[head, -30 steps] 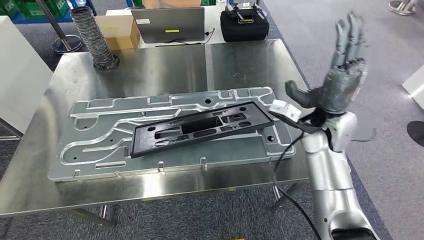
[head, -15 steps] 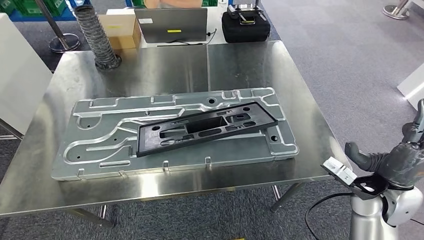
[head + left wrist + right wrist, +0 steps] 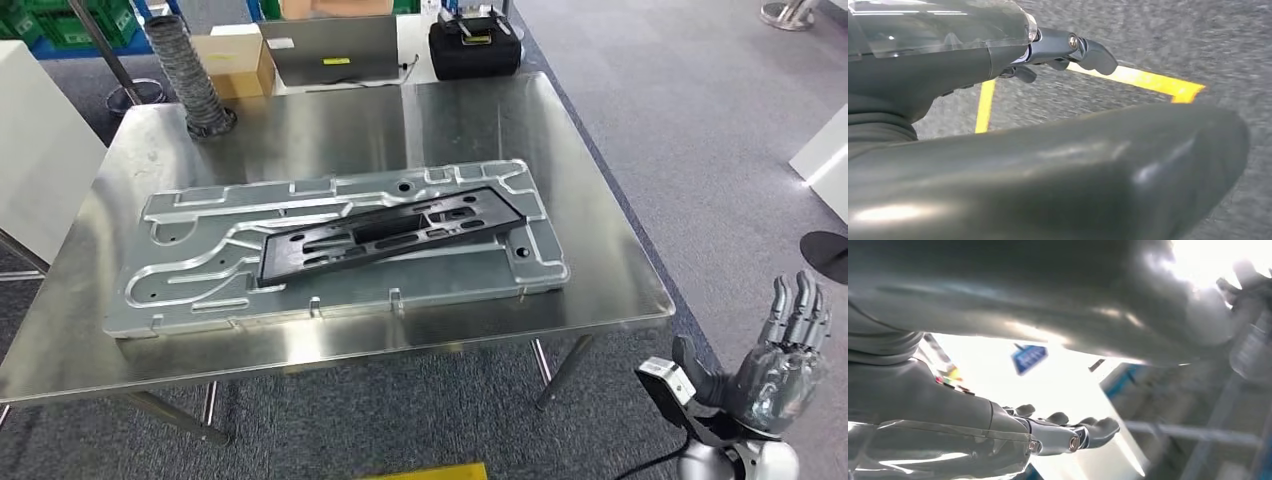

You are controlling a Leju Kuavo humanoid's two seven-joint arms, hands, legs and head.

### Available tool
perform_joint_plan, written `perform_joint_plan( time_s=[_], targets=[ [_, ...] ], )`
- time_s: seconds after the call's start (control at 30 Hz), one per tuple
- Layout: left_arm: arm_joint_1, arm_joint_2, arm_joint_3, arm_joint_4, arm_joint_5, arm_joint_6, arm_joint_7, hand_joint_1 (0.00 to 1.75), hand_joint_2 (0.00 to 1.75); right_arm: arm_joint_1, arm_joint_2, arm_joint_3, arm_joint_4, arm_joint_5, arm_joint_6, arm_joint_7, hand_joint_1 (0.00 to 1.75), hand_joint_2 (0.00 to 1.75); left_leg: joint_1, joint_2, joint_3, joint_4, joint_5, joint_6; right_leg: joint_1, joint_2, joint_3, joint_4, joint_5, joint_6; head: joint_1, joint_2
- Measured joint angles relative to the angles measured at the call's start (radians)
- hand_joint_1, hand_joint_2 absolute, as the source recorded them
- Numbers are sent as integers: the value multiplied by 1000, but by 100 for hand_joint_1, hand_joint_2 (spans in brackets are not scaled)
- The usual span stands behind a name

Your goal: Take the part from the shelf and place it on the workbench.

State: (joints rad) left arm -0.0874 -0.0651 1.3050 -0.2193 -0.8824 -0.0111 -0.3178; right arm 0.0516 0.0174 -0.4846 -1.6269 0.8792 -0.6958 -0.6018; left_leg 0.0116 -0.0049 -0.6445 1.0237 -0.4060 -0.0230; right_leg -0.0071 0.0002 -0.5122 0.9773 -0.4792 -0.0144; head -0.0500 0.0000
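The right hand (image 3: pixel 775 360) hangs off the table's (image 3: pixel 620 280) near corner, fingers spread and straight, holding nothing. The left hand (image 3: pixel 1068 50), seen in its wrist view over grey carpet with a yellow floor line (image 3: pixel 1143 82), also holds nothing; its fingers look loosely extended, apart from one another.

Well away from the right hand, toward the table's middle, the black part (image 3: pixel 385 235) lies flat and slightly askew on a large machined metal plate (image 3: pixel 200 270). Lying there with neither hand near, it reads as already delivered; the plate probably serves as a fixture, since its grooves and raised outlines run roughly along the part's length, though whether the part sits seated in them cannot be told.

Farther off still, past the table's far edge, stand a laptop (image 3: pixel 330 45), a black case (image 3: pixel 475 50) and a cardboard box (image 3: pixel 235 62); a ribbed hose (image 3: pixel 190 75) stands on the table, near its far left corner. The laptop lid bears a small yellow label and a white one; neither is legible.
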Motion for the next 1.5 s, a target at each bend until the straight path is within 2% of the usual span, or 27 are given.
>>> perform_joint_plan(
  time_s=[0.1, 0.13, 0.17, 0.23, 0.33, 0.4, 0.47, 0.5, 0.6, 0.63, 0.67, 0.7, 0.77, 0.83, 0.87, 0.9, 0.97, 1.0, 1.07, 1.13, 1.17, 1.23, 1.3, 1.37, 1.4, 1.47, 1.5],
  targets=[
    [1, -1, 2, 0, -1, 2, 6, 0, 0, 1, 6, -47, 98, 6, 0, 1, 0, 0, 1, 1, -48, 174, -152, -8, 4, -4, -43, -1, 35, -12, 0, 0],
    [1, -2, 3, 0, -1, 2, 7, 0, 0, 2, 8, -63, 127, 6, 0, -3, 0, 0, 1, 1, -55, 232, -179, -9, 7, -5, -58, 1, 45, -13, 0, 0],
    [2, -2, 4, 0, -1, 3, 8, 0, 0, 2, 10, -77, 149, 6, 0, -6, 0, 0, 0, 1, -48, 263, -183, -8, 10, -6, -73, 3, 55, -14, 0, 0],
    [1, -2, 6, 0, -1, 3, 8, 0, 0, 3, 13, -95, 180, 6, 0, -9, 0, 0, -4, 1, 24, 211, -141, 3, 16, -5, -100, 9, 73, -13, 0, 0],
    [-4, 2, 6, -1, -1, 3, 8, 0, 0, 2, 16, -111, 209, 8, 0, -12, 0, 0, -17, 3, 181, -5, -120, 31, 20, -6, -122, 17, 97, -7, 0, 0],
    [-6, 2, 7, -2, -1, 3, 9, 0, 0, 0, 19, -120, 226, 19, -1, -9, 0, 0, -23, 5, 210, -60, -126, 41, 17, -6, -123, 15, 113, 5, 0, 0],
    [-6, -1, 8, -2, -2, 4, 11, 0, 0, -2, 22, -138, 258, 31, -1, -3, 0, 0, -21, 7, 200, -68, -104, 52, 14, -5, -126, 13, 117, 18, 0, 0],
    [-6, -2, 8, -2, -3, 3, 12, 0, 0, -5, 23, -154, 286, 30, 0, -4, 0, 0, -19, 9, 191, -72, -90, 58, 13, -3, -133, 28, 92, 24, 0, 0],
    [-3, -5, 10, -2, -8, 1, 12, 0, 0, -25, 22, -227, 423, -8, 6, -34, 0, 0, -15, 12, 147, -75, -50, 66, 2, 0, -174, 179, -59, 44, 0, 0],
    [-2, -7, 10, -2, -9, 1, 12, 0, 0, -33, 19, -257, 485, -23, 11, -46, 0, 0, -15, 12, 131, -73, -39, 64, -2, -1, -183, 241, -89, 50, 0, 0],
    [-1, -10, 11, -2, -10, 0, 12, 0, 0, -42, 16, -286, 553, -36, 16, -57, 0, 0, -14, 13, 114, -69, -28, 62, -7, -1, -183, 285, -93, 55, 0, 0],
    [0, -12, 12, -2, -10, -1, 11, 0, 0, -50, 10, -312, 621, -47, 19, -66, 0, 0, -12, 13, 96, -63, -19, 59, -11, -1, -168, 299, -74, 59, 0, 0],
    [0, -18, 12, -2, -12, -1, 10, 0, 0, -67, -5, -363, 764, -61, 22, -81, 0, 0, -9, 13, 60, -45, -4, 51, -18, -1, -85, 223, -20, 65, 0, 0],
    [0, -22, 12, -2, -13, -1, 8, 0, 0, -84, -17, -402, 888, -60, 23, -77, 0, 0, -9, 13, 34, -25, 6, 40, -18, 1, 19, 77, -30, 61, 0, 0],
    [0, -23, 12, -2, -15, -1, 6, 0, 0, -91, -22, -418, 943, -54, 26, -66, 0, 0, -10, 14, 28, -19, 11, 34, -16, 2, 49, 27, -47, 55, -1, 0],
    [0, -24, 12, -2, -17, -1, 4, 0, 0, -96, -27, -431, 995, -46, 33, -47, 0, 0, -10, 14, 25, -18, 18, 27, -11, 2, 61, 2, -59, 47, -1, 0],
    [2, -25, 12, -2, -21, -2, 2, 0, 0, -101, -33, -452, 1084, -36, 58, 4, 0, 0, -7, 14, 23, -17, 26, 14, -9, 0, 52, -3, -48, 27, -1, 0],
    [4, -25, 12, -2, -24, -2, 3, 0, 0, -103, -34, -462, 1120, -37, 75, 33, 0, 0, -4, 14, 16, -4, 7, 8, -10, -3, 44, -4, -38, 17, -1, 0],
    [8, -26, 12, -2, -32, -7, 4, 0, 0, -106, -34, -482, 1185, -41, 118, 102, 0, 0, -1, 13, -11, 77, -85, 0, -9, -7, 20, -5, -15, 2, -1, 0],
    [9, -27, 12, -2, -41, -12, 7, 0, 0, -107, -30, -500, 1240, -41, 174, 181, 0, 0, -1, 13, -40, 209, -179, -6, -5, -8, -12, -3, 8, -3, -1, 0],
    [9, -28, 12, -2, -46, -14, 9, 0, 0, -107, -27, -506, 1264, -38, 202, 222, 0, 0, -1, 13, -42, 258, -192, -7, -3, -8, -28, -2, 20, -4, -1, 0],
    [9, -28, 11, -2, -54, -18, 11, 0, 0, -107, -20, -516, 1301, -31, 250, 295, 0, 0, -1, 12, 0, 260, -152, -4, 1, -8, -60, 3, 42, -2, -1, 0],
    [8, -27, 8, -2, -60, -19, 11, 0, 0, -108, -11, -522, 1328, -24, 276, 340, 0, 0, -5, 12, 107, 132, -112, 9, 4, -7, -85, 11, 60, 2, -1, 0],
    [4, -26, 4, -2, -63, -21, 11, 0, 0, -110, -3, -526, 1347, -14, 291, 369, 0, 0, -10, 11, 204, -13, -126, 23, 6, -7, -100, 17, 76, 11, -1, 0],
    [3, -26, 1, -2, -65, -21, 12, 0, 0, -111, -1, -526, 1354, -7, 299, 382, 0, 0, -14, 11, 224, -51, -137, 29, 5, -8, -102, 18, 84, 18, -1, 0],
    [3, -27, -3, -1, -68, -23, 12, 0, 0, -112, 2, -527, 1367, 4, 323, 402, 0, 0, -14, 13, 217, -65, -126, 42, 3, -8, -106, 16, 98, 31, -1, 0],
    [4, -27, -4, -1, -69, -23, 14, 0, 0, -112, 3, -527, 1372, 7, 336, 411, 0, 0, -13, 15, 207, -66, -115, 52, 1, -6, -113, 26, 82, 36, -1, 0]
  ],
)
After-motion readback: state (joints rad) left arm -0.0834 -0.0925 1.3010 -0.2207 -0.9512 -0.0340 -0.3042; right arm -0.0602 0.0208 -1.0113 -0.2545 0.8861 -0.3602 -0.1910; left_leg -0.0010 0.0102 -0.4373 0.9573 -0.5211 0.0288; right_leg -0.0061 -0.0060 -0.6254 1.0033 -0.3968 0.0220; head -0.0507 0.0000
